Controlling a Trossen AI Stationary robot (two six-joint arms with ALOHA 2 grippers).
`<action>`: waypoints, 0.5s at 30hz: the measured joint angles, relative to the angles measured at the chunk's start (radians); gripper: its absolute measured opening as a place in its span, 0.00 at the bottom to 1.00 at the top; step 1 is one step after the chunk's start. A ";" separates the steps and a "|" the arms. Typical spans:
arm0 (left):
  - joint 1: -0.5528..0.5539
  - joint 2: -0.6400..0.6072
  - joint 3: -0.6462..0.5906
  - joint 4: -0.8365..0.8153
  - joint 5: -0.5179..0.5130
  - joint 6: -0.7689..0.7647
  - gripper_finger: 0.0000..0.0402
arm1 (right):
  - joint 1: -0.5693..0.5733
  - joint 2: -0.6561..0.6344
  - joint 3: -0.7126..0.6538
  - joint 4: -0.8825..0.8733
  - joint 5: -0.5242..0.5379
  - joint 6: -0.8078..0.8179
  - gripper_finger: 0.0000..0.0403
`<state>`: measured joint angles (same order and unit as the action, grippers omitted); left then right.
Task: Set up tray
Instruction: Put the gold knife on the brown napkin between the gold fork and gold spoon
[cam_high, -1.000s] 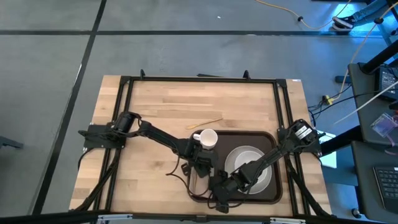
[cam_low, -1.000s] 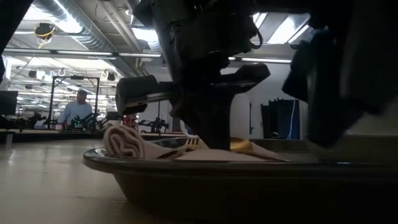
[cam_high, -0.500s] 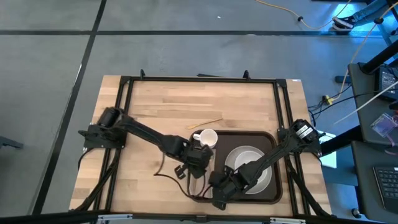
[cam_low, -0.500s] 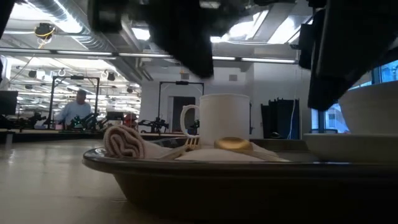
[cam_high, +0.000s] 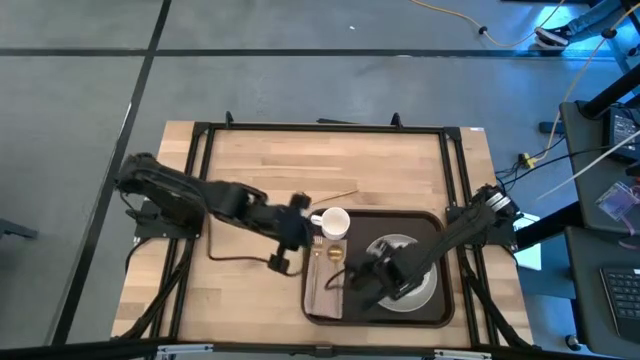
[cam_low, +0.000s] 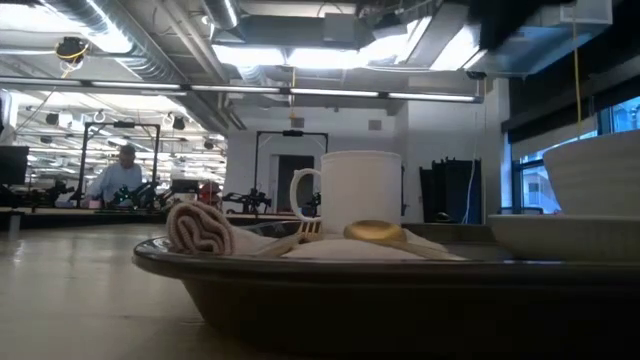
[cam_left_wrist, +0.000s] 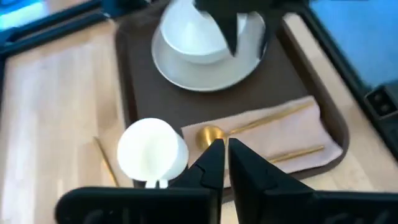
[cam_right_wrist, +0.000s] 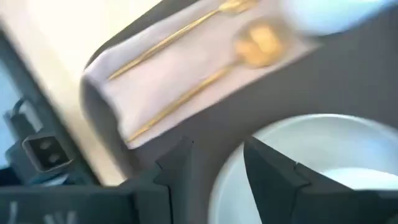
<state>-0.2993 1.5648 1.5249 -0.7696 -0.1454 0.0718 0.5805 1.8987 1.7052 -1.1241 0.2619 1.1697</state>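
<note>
Our left tool, fingers nearly together and empty, hovers just beside the mug; our right tool, parted and empty, hangs over the tray beside the plate.

Light wood table, butcher-block planks, black frame rails along back edge and both sides. Directly on it: brown tray at front right, long side parallel to front edge, raised rim. In the low view the tray sits flat on the wood. A thin stick lies loose on bare wood, just behind the tray's back left corner, slightly angled to the planks; left wrist view shows it beside the tray rim, apart from it. A dark cable loops across the wood left of the tray. Both arm bases sit at the left and right table edges.
</note>
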 joint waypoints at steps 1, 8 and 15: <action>0.004 -0.022 0.000 -0.006 0.000 -0.011 0.05 | -0.002 -0.024 0.014 -0.043 0.015 0.000 0.36; 0.037 -0.111 0.000 -0.040 -0.081 -0.152 0.17 | -0.031 -0.215 0.033 -0.235 0.082 -0.084 0.36; 0.068 -0.118 -0.028 -0.180 -0.181 -0.281 0.26 | -0.115 -0.359 0.033 -0.425 0.178 -0.223 0.36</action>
<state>-0.2309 1.4469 1.4971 -0.9493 -0.3265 -0.2092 0.4659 1.5392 1.7382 -1.5488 0.4403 0.9469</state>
